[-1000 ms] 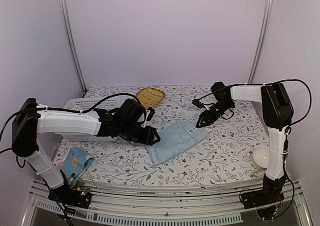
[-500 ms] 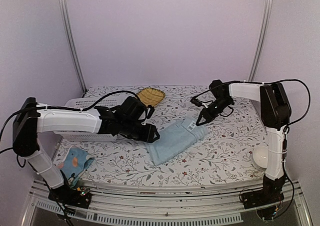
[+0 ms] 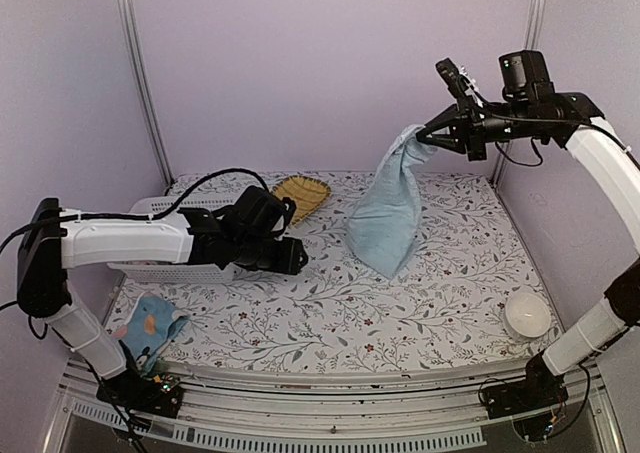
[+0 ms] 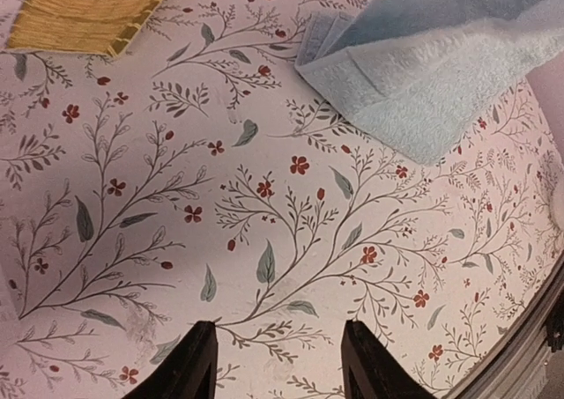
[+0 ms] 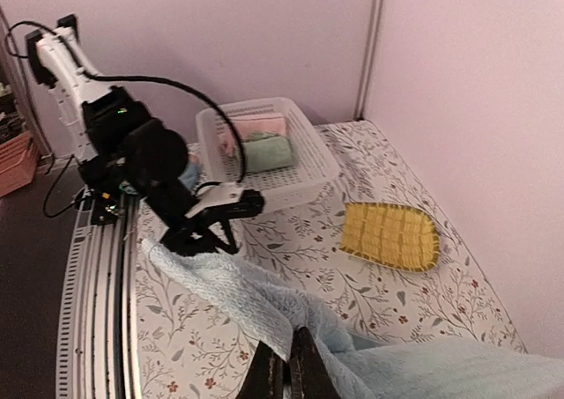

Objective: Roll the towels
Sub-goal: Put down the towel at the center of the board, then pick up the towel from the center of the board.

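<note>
Towels, two, listed left to right.

Printed towel (image 3: 150, 325): crumpled at the near left corner of the table (image 3: 330, 313), where it lay before.

Left gripper (image 3: 295, 256): jaws apart, empty, hovering left of centre. We note it has drawn back a little.

Plain towel (image 3: 388, 208): flat at mid-table a second ago, now hanging right of centre with its lower corner about at the table.

Right gripper (image 3: 432, 138): closed on the towel's top corner, raised high at the far right.

We judge this a lift to re-lay the towel. Rolling has not begun.
</note>
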